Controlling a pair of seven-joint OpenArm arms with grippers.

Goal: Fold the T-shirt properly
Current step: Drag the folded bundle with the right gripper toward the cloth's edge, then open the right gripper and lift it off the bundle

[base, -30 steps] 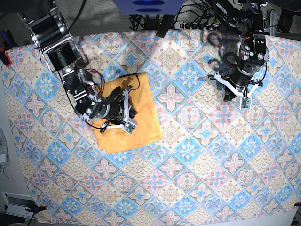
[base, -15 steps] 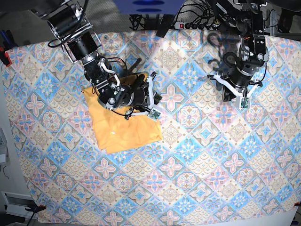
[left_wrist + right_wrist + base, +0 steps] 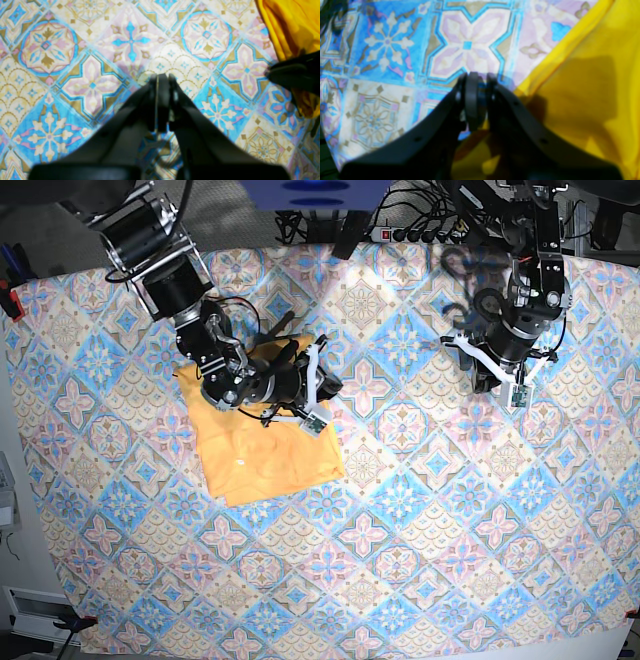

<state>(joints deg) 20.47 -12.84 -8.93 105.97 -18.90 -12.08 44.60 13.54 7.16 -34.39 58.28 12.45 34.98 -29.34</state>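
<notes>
The right wrist view is blurred; its lower part is filled by the dark right hand, fingertips nearly together with only a thin gap. Yellow cloth shows under and behind the fingers, but whether any is pinched cannot be told. In the base view this hand and its forearm cover the upper right part of the plain pale yellow-orange cloth T-shirt, so that portion of the fold is hidden. No black loop mark can be made out.

The T-shirt lies as a folded, roughly rectangular bundle on the left half of the tabletop, nearer the far edge than the near one, on the blue-pink diamond-patterned tablecloth. The right hand sits at the shirt's right edge; in the right wrist view the shirt fills the right side and its hem runs diagonally just beside the fingertips. In the left wrist view only a corner of the shirt shows at the top right, cut off by the frame, with a dark blurred part in front of it.

The left hand hovers well apart from the shirt, near the far right corner, its fingertips pressed together on nothing.

Bare cloth stretches wide toward the near and right edges.
</notes>
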